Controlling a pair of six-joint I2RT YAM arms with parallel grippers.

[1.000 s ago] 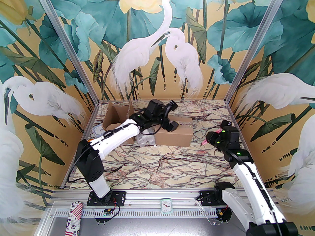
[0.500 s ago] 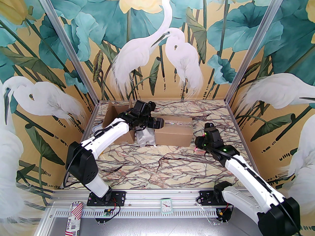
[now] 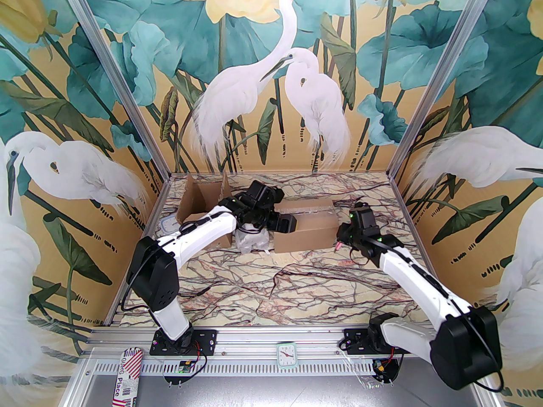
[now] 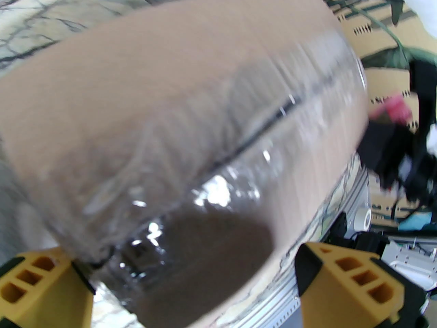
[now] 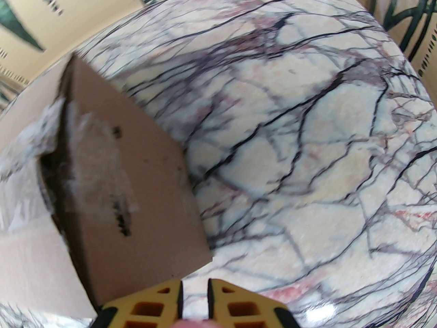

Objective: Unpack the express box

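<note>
A closed brown cardboard box (image 3: pixel 314 232) lies on the marble table, with clear tape along its top seam. My left gripper (image 3: pixel 285 224) is at its left end. In the left wrist view the box (image 4: pixel 170 97) looms blurred, and the left gripper (image 4: pixel 191 255) is open with its yellow fingers (image 4: pixel 355 285) wide apart on either side of the near end. My right gripper (image 3: pixel 342 239) sits at the box's right end, shut on a small pink tool (image 3: pixel 338 245). From the right wrist, the gripper (image 5: pixel 193 302) is just off the box (image 5: pixel 129 190), near its taped corner.
An opened cardboard box (image 3: pixel 203 197) stands at the back left. A white plastic packet (image 3: pixel 252 241) lies on the table between the two boxes. A blue-rimmed container (image 3: pixel 169 226) sits by the left wall. Bare marble (image 3: pixel 275 291) stretches toward the near rail.
The left gripper swung left, then came back onto the box's left end. The right arm reached in to the box's right end. The box shifted slightly right and turned.
</note>
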